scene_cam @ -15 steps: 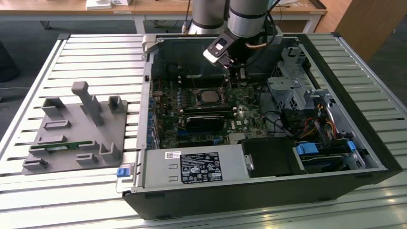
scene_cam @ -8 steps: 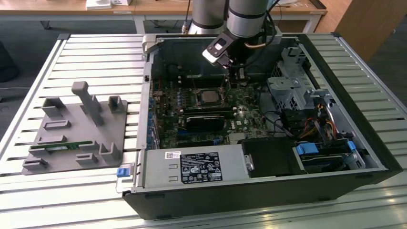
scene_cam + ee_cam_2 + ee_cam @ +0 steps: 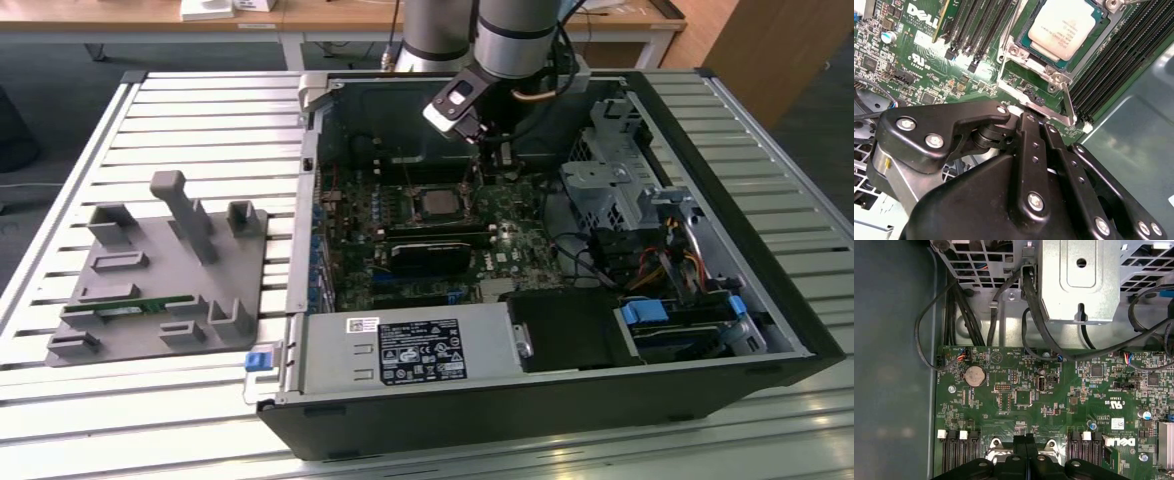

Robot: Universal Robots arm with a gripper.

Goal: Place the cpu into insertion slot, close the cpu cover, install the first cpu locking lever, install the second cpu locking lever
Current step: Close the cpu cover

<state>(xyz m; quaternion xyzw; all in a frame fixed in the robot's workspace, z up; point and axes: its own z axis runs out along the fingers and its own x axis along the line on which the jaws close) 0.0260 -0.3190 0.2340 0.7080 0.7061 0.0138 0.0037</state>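
Black, silver-screwed gripper (image 3: 1036, 124); grey-silver arm (image 3: 514, 35).

Pale slatted metal table (image 3: 160, 120), wooden desk (image 3: 334, 18) behind, dark grey floor (image 3: 40, 70), perhaps a wooden cabinet (image 3: 781, 50)

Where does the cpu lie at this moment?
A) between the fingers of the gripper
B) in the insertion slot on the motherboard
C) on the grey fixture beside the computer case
B: in the second wrist view the cpu lies flat in the insertion slot, its silver top facing up.
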